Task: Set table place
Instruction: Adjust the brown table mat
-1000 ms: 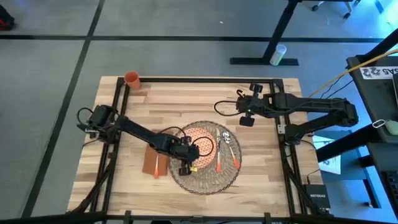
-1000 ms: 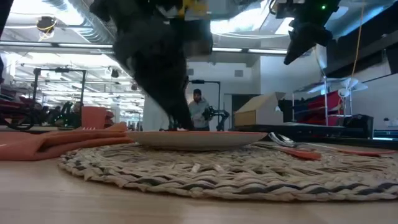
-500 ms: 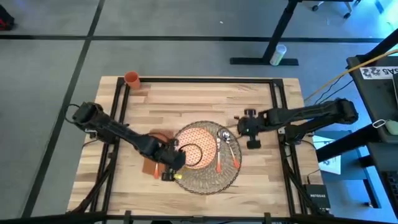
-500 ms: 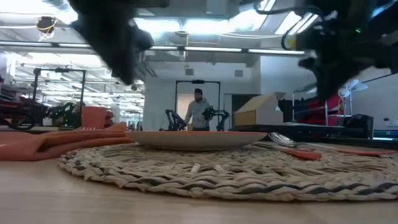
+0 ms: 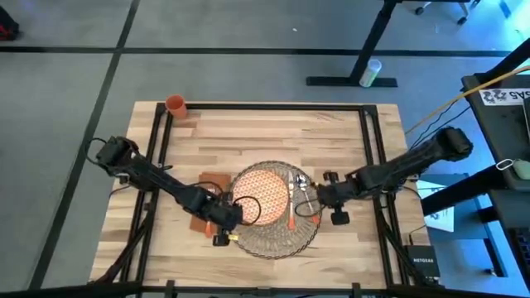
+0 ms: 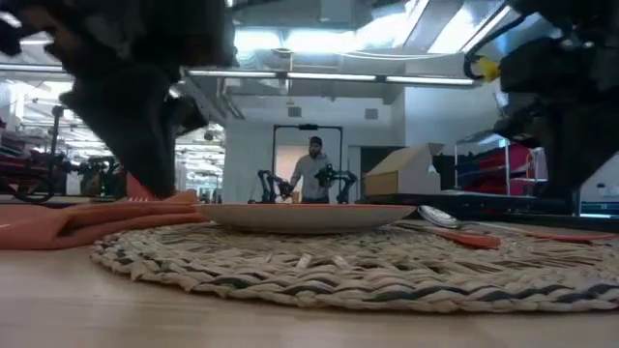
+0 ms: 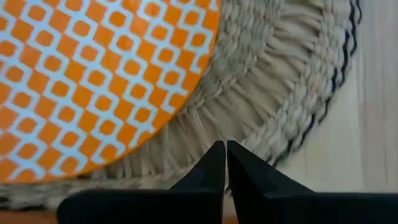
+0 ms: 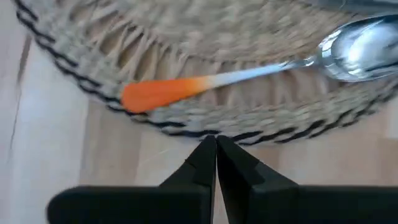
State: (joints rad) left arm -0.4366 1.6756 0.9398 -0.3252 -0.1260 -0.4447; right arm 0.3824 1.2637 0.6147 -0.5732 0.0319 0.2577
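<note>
Left gripper (image 5: 222, 222), jaws together, at the place (image 5: 273, 241) 8 o'clock rim; right gripper (image 5: 321, 199), jaws together, at 3 o'clock by spoon (image 8: 249, 71). Readable writing: "NETGEAR" on the small black box.

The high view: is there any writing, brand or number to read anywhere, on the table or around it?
"NETGEAR", faint, on the small black box beside the table.
White sign at the right edge: dark marks, too blurred to read.
Plate, mat, cup: no writing.

We are looking straight down on the counter (image 5: 265, 132) from above; level across it from its surface; both wrist cameras are peering closely past their jaws at the mat (image 7: 273, 93), shared by all.
</note>
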